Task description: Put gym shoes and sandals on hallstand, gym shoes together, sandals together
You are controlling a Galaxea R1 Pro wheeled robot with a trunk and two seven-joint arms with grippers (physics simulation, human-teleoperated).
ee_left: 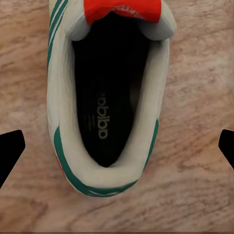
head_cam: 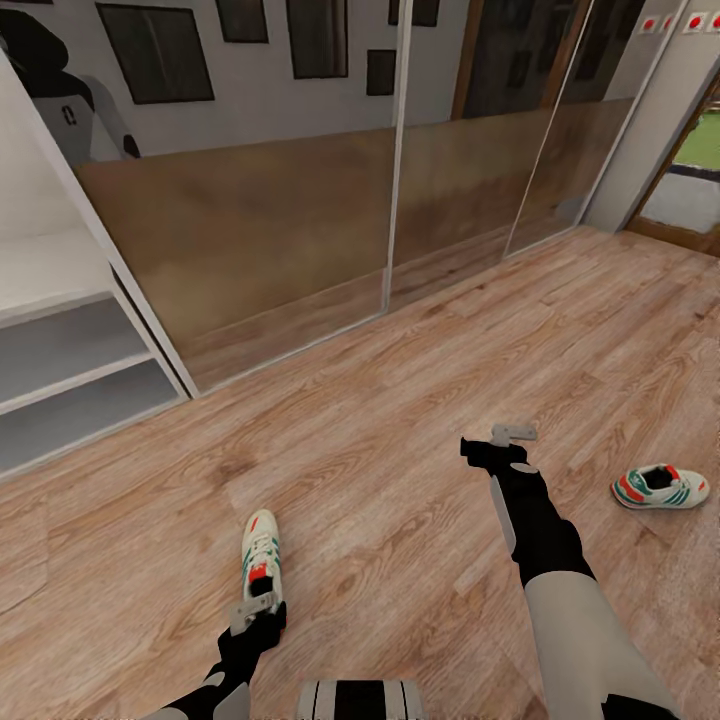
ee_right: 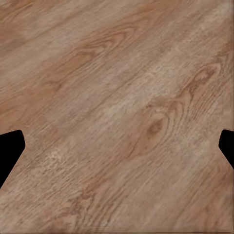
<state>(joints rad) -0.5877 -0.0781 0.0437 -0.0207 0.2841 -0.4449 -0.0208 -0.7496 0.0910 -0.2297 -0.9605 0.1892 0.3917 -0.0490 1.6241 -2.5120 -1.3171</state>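
One cream-white gym shoe (head_cam: pixel 262 548) with green stripes and a red tongue lies on the corridor floor (head_cam: pixel 400 400), toe pointing away from me. My left gripper (head_cam: pixel 256 612) hovers over its heel. In the left wrist view the gym shoe (ee_left: pixel 63 146) lies between the spread fingertips (ee_left: pixel 10 151), untouched, so that gripper is open. The second gym shoe (head_cam: pixel 661 487) stands on its sole at the right. My right gripper (head_cam: pixel 512 438) hangs open above bare planks (ee_right: pixel 117 122), left of that shoe. The hallstand (head_cam: pixel 70 385) with its pale shelves stands at far left. The sandals are out of view.
Mirrored sliding doors (head_cam: pixel 300 230) run along the back wall beside the hallstand. A doorway (head_cam: pixel 690 190) opens at the far right. Wood flooring stretches between the two shoes and up to the doors.
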